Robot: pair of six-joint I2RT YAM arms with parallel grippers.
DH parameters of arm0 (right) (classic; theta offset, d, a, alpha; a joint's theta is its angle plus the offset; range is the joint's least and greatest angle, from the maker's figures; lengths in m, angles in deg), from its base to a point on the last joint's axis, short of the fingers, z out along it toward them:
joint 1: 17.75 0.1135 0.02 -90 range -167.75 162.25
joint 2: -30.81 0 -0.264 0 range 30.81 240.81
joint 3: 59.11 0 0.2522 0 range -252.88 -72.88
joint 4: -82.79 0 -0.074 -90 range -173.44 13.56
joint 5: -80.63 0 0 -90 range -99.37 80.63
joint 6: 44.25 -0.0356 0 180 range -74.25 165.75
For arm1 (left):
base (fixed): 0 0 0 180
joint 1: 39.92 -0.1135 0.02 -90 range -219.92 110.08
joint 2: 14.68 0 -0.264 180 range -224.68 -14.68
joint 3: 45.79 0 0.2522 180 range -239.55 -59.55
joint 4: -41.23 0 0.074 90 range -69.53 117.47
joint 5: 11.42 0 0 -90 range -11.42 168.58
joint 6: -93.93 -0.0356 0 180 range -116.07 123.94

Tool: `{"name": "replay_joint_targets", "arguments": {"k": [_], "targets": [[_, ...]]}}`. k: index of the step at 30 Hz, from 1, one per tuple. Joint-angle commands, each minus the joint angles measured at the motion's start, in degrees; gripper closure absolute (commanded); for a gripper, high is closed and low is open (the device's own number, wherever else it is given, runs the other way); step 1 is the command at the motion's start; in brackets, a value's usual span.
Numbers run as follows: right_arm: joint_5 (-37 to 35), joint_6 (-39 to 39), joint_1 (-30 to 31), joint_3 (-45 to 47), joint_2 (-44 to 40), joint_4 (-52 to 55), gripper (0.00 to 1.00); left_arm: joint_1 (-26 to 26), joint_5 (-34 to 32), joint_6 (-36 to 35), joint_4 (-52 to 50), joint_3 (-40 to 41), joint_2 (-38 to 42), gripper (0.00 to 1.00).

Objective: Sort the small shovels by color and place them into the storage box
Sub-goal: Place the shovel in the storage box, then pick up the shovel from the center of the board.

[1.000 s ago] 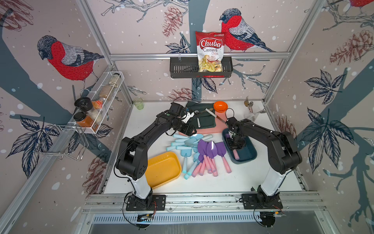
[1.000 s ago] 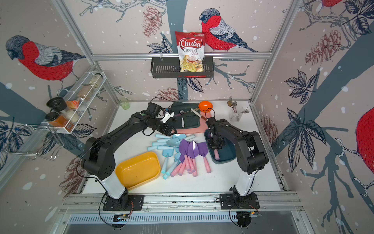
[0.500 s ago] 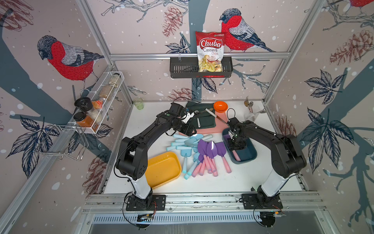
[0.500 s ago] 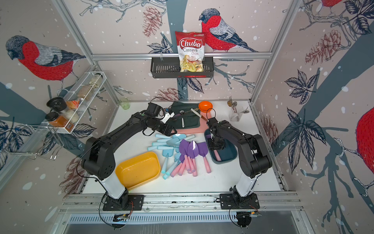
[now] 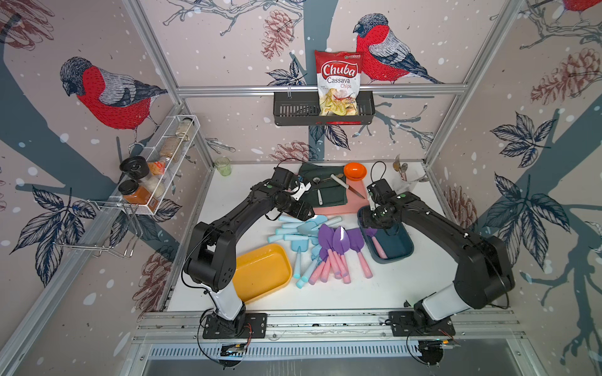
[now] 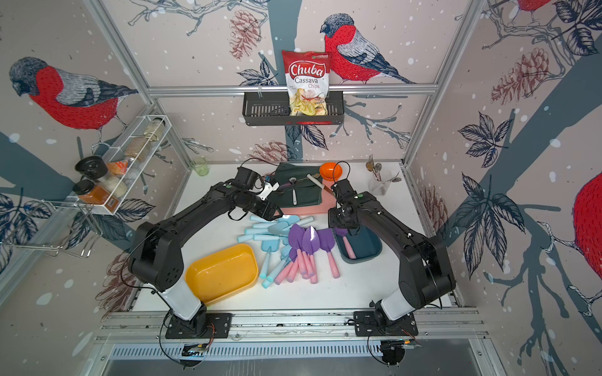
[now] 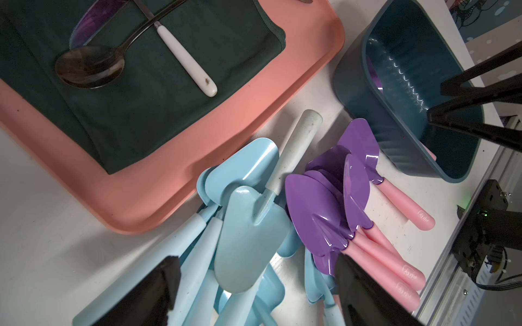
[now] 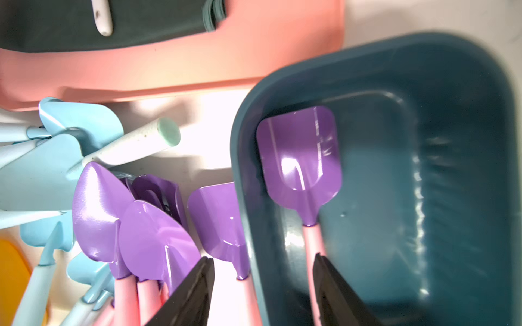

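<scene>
Here the right gripper (image 8: 262, 258) stands open, its fingers astride a wall of the teal bin (image 8: 452, 84). One purple shovel (image 8: 299, 158) lies inside, its pink handle running close by a finger; whether they touch I cannot tell. The left gripper (image 7: 255, 261) hangs wide open and holds nothing, above the blue shovels (image 5: 298, 229). These are heaped on the white table (image 5: 391, 286), with the other purple shovels (image 5: 338, 241) fanned just beside the teal bin. A yellow bin (image 5: 260, 270) sits near the left arm's base. Behind the heap, a pink tray (image 5: 351, 205) carries a green cloth (image 5: 329, 192). Bird wallpaper (image 5: 107, 94) covers the walls. A black shelf (image 5: 293, 112) holds a chips bag (image 5: 338, 81), and a wire rack (image 5: 156, 169) holds jars.
</scene>
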State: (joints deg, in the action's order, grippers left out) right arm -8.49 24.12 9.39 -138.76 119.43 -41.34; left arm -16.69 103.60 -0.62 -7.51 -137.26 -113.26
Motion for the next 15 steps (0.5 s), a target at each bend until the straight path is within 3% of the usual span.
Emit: {"name": "replay_joint_targets", "arguments": {"k": [1,15], "targets": [[0.8,-2.8,0.7,1.4,0.9,-4.3,0.40,-0.4,-0.5,-0.2,2.5,0.7,0.7,0.10],[-6.4,-5.9,-2.1,5.9,1.0,-5.7,0.49,-0.6,-0.9,0.3,3.3,1.9,1.8,0.10]]}}
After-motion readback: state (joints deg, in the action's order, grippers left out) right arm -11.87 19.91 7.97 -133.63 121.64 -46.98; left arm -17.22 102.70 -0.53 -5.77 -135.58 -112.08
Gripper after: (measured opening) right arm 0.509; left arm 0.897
